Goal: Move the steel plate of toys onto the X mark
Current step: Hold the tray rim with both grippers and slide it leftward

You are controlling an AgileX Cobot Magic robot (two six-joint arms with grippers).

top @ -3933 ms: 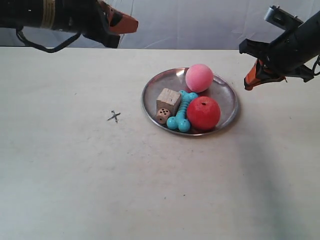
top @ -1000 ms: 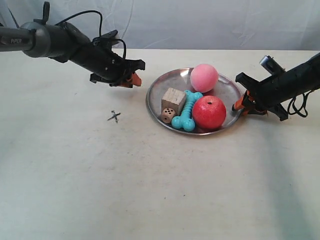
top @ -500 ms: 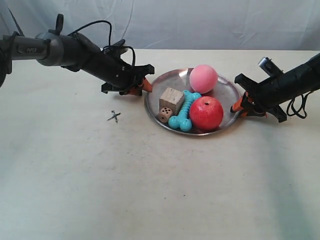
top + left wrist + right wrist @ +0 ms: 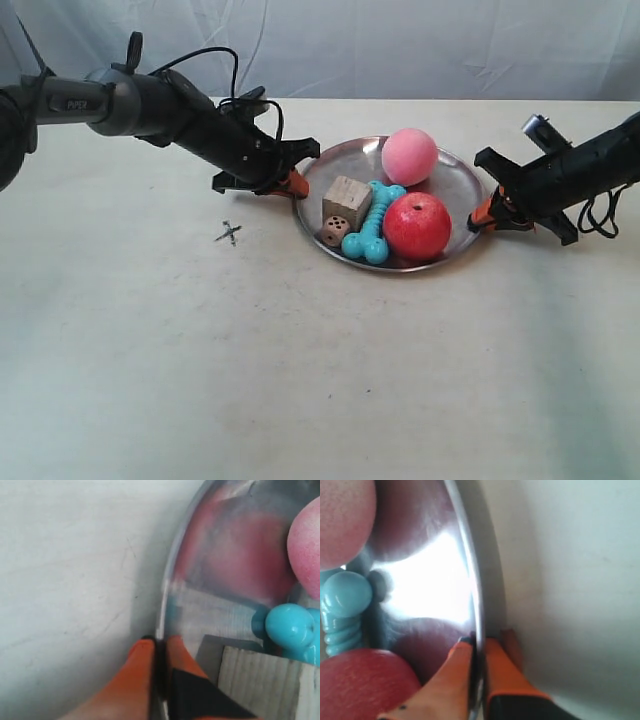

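The steel plate [image 4: 462, 185] sits mid-table holding a pink ball [image 4: 409, 156], a red apple-like ball [image 4: 417, 226], a turquoise bone [image 4: 368, 224], a wooden cube [image 4: 346, 197] and a small die [image 4: 333, 231]. My left gripper [image 4: 294, 184] is shut on the plate's rim [image 4: 170, 577], one orange finger [image 4: 142, 652] outside and one inside. My right gripper [image 4: 482, 213] is shut on the opposite rim [image 4: 470, 560], its fingers [image 4: 459, 657] straddling the edge. The X mark [image 4: 229, 233] lies on the table to the left of the plate in the exterior view.
The pale table [image 4: 300, 370] spreads wide around the plate. A white cloth backdrop [image 4: 420, 45] hangs behind its far edge. Cables trail from both arms.
Both arms came down from above to the plate. Over the last second the left gripper slid onto the rim and shut; the right gripper stayed at the opposite rim.
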